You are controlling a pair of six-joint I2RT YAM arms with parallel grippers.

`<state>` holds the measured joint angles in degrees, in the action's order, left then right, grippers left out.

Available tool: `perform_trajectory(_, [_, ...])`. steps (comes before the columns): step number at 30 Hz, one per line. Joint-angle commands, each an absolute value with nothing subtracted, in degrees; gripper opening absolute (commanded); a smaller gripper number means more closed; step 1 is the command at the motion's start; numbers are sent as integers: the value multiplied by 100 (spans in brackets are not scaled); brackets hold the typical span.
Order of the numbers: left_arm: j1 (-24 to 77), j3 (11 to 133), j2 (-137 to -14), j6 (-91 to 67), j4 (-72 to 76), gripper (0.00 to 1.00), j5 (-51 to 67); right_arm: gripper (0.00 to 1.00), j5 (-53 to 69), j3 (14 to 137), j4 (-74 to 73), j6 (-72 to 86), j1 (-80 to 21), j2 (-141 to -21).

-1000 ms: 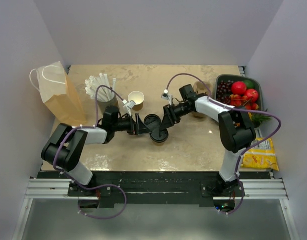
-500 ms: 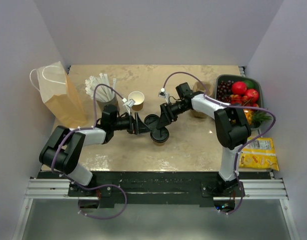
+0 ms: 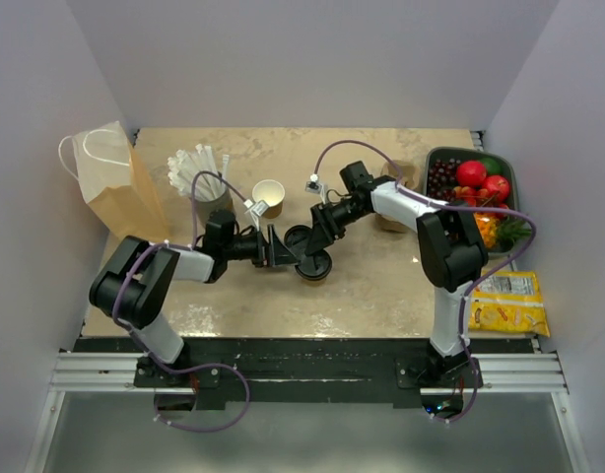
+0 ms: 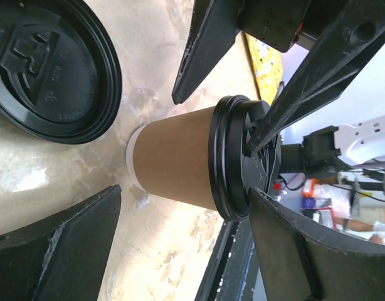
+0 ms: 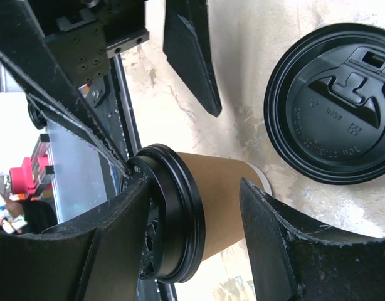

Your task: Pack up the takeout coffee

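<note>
The takeout coffee, a kraft-brown cup with a black lid, stands upright on the table between both arms. My left gripper comes at it from the left, open, turned so one finger is over the other. Its upper finger reaches the lid top. My right gripper comes from the far right, also open and turned the same way. Its upper finger rests its tip on the lid, and its lower finger is by the cup's base. Neither grips the cup.
A spare black lid lies flat just behind the cup. A lidless brown cup, a grey cup of white straws and the brown paper bag stand at the back left. A fruit tray and a yellow packet sit at the right.
My right arm has swung a little to the left and its gripper has edged toward the back. The left arm's elbow shifted slightly right. The cup has stayed in place.
</note>
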<state>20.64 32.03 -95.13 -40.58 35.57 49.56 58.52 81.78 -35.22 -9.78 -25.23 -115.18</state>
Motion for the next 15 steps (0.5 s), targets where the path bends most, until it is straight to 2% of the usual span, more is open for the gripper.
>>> perform_trajectory(1, [2083,3226,-9869,-4385,4069,85,4949,60,5880,8174,-3806,-1406,-2540,-11391])
perform_trajectory(11, [2083,3322,-10310,-4395,3622,83,4659,63,6468,7989,-3305,-994,-2259,-11241])
perform_trajectory(15, [2100,3314,-10266,-4184,3349,82,4518,64,6705,8068,-3829,-1326,-2110,-11180])
